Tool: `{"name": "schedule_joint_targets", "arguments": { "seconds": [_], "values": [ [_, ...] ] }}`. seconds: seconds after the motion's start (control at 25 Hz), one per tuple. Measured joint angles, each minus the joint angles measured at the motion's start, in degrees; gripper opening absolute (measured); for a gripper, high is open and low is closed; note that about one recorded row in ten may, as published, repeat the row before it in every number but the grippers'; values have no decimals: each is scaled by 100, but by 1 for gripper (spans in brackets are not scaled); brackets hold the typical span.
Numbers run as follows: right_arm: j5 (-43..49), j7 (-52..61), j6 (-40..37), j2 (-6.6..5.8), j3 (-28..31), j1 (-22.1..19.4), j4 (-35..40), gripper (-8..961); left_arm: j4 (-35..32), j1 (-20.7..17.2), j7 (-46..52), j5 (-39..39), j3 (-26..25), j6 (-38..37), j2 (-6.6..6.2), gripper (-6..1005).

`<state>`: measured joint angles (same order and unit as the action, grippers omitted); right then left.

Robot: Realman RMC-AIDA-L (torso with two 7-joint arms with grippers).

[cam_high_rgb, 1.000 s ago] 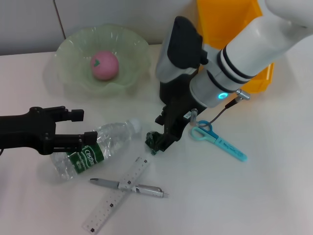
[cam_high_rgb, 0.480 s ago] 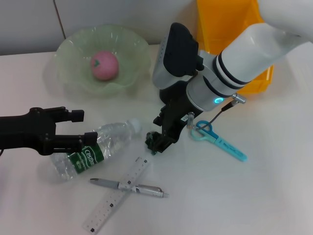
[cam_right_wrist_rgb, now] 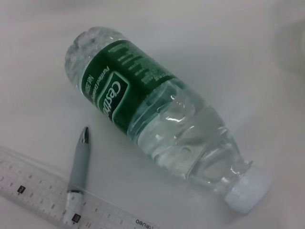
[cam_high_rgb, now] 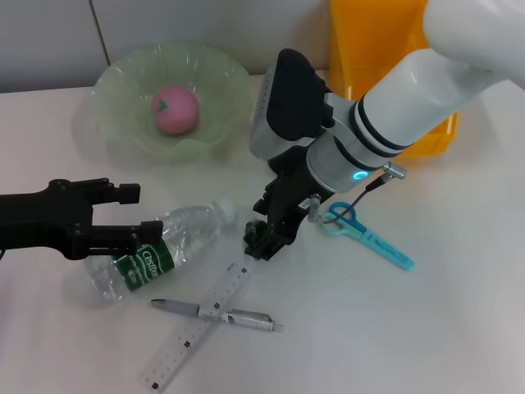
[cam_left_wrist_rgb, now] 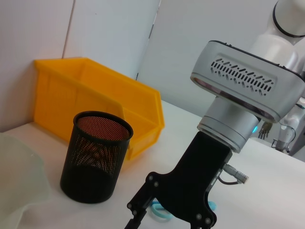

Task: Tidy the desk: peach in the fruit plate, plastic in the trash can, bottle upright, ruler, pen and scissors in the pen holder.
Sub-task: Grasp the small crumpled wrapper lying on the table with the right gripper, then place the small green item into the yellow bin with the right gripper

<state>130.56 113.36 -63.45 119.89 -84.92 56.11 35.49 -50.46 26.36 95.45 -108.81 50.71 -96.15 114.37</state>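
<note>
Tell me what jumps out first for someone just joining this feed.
The big right arm fills the centre, its right gripper low beside the cap of the bottle lying on its side. Behind, the pink peach sits in the green fruit plate.

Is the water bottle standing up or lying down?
Lying down. The bottle rests on its side on the table, its white cap pointing sideways toward the right gripper, with the pen beside it.
</note>
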Motion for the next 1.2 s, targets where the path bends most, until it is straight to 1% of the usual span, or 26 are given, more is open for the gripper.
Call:
{"name": "schedule_joint_targets", "arguments": {
  "seconds": [0.36, 0.56, 0.72, 0.8, 0.84, 0.88, 1.0, 1.04, 1.08, 1.2],
  "values": [
    [-127, -46, 162, -1, -123, 45, -189, 653, -21, 0, 32, 0, 0, 0, -1, 841],
    [-161, -50, 191, -1, -130, 48, -207, 594, -25, 0, 40, 0, 0, 0, 3, 841],
    [-191, -22, 196, -3, -97, 8, -181, 525, -25, 0, 45, 2, 0, 0, 3, 841],
    [-237, 16, 98, -22, -59, -7, -124, 496, -25, -3, 48, 5, 0, 0, 2, 841],
    [-254, 88, -67, -46, 32, -45, 3, 484, -25, -5, 49, 7, 0, 0, 2, 841],
    [-254, 88, -67, -46, 32, -45, 3, 472, -25, -5, 49, 7, 0, 0, 2, 841],
    [-181, 225, -448, -69, 350, -221, 428, 436, -25, -7, 51, 6, 0, 0, 0, 841],
    [-19, 332, -705, -81, 628, -387, 794, 424, -25, -8, 51, 6, 0, -1, 0, 841],
    [-19, 332, -705, -81, 628, -387, 794, 412, -25, -8, 51, 6, 0, -1, 0, 841],
    [313, 501, -1031, -87, 1056, -670, 1405, 376, -24, -9, 52, 5, 0, -4, 1, 842]
  ]
}}
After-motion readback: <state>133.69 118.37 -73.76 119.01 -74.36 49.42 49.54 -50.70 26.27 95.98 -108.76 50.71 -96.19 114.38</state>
